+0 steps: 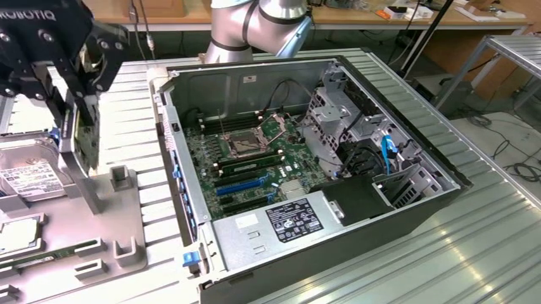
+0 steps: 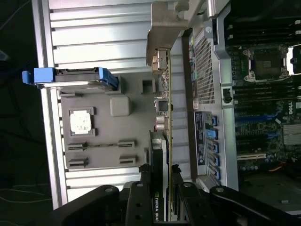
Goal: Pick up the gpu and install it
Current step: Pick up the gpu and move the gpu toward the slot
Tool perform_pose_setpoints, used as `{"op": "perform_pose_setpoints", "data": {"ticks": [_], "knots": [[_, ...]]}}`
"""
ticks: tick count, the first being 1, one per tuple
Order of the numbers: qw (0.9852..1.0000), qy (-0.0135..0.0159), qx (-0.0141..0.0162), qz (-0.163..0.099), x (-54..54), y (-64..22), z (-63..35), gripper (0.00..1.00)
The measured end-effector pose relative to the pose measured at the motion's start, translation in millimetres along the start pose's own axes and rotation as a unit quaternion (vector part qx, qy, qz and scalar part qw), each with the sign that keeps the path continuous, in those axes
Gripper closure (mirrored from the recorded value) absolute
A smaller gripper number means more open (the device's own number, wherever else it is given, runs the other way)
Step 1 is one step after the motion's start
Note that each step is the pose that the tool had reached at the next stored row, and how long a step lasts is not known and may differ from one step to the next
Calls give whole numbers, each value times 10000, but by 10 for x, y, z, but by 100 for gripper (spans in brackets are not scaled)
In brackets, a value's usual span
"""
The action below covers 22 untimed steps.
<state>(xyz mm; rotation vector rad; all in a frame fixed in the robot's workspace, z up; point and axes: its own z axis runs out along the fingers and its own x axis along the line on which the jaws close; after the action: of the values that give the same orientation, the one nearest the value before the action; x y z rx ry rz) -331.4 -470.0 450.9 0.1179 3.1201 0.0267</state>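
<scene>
My black gripper (image 1: 75, 117) hangs at the exterior view's upper left, over the grey parts tray (image 1: 127, 209). It is shut on the gpu (image 1: 78, 161), which stands on edge with its silver end bracket pointing down toward the tray. In the wrist view the fingers (image 2: 146, 176) clamp the gpu (image 2: 157, 150) edge-on, black cooler on one side and thin green board on the other. The open computer case (image 1: 406, 120) lies to the exterior view's right of the card. Its motherboard's blue expansion slots (image 1: 241, 185) are bare.
The tray also carries a silver hard drive (image 1: 25, 177), a processor chip (image 1: 17, 234) and a thin green memory stick (image 1: 42, 256). Inside the case are a drive cage (image 1: 338, 120), a power supply (image 1: 279, 221) and cables. The case wall (image 1: 169, 158) stands between tray and motherboard.
</scene>
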Motion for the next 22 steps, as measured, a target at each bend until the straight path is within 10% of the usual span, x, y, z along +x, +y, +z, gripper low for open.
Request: {"op": "perform_pose_setpoints", "data": {"ticks": [4, 22], "knots": [[10000, 0, 0, 1, -3, 3, -199, 73], [10000, 0, 0, 1, -112, 12, -201, 73]]}}
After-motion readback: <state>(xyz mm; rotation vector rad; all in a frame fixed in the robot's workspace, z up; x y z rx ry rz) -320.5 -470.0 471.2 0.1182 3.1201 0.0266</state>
